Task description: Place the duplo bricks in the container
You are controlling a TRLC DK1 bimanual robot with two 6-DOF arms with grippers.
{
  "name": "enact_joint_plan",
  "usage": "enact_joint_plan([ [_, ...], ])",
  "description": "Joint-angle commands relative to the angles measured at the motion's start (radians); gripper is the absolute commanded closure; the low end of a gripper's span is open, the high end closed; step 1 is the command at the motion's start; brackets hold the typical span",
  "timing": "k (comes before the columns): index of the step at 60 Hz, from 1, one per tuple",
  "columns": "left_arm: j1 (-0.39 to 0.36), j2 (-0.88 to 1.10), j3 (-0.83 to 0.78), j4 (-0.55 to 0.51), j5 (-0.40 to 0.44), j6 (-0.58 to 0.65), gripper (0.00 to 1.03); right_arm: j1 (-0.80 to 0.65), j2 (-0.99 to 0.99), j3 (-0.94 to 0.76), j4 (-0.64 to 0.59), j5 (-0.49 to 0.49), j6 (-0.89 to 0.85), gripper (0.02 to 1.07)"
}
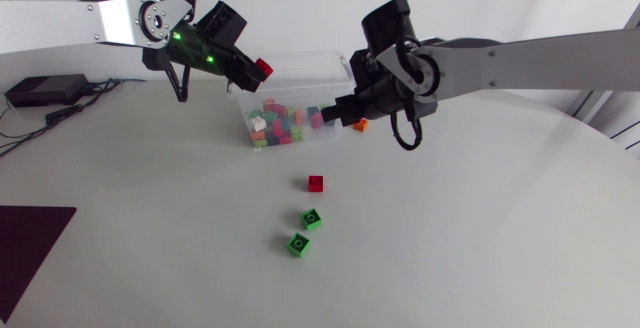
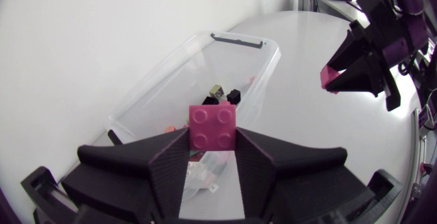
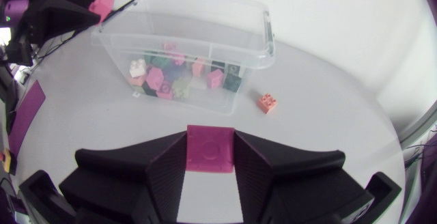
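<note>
White table; clear container holding bricks; left pincer clamps red brick, right pincer clamps second brick.

Head camera overhead looking down, wrist cameras close, all sharing container

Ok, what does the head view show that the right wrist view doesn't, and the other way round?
Only the head view: a loose red brick and two green bricks on the table, away from the container. Only the right wrist view: the brick clamped between the right arm's jaws, not made out from above. Both: the clear container part-filled with bricks, the orange brick beside it, and the red brick in the left arm's jaws.
</note>
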Motion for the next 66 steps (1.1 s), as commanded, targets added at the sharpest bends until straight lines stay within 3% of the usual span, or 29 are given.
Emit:
enact_joint_plan([
  [1,0.017,0.04,0.048,0.027,-0.006,-0.045,0.87,-0.006,-0.026,0.037,-0.003,-0.007,0.021,0.8],
  [46,0.026,0.203,0.306,-0.045,-0.056,-0.127,0.87,0.013,-0.114,0.034,-0.032,-0.007,0.037,0.8],
  [66,0.016,0.267,0.427,-0.162,-0.089,-0.129,0.84,0.019,-0.131,0.029,-0.035,-0.007,0.04,0.8],
])
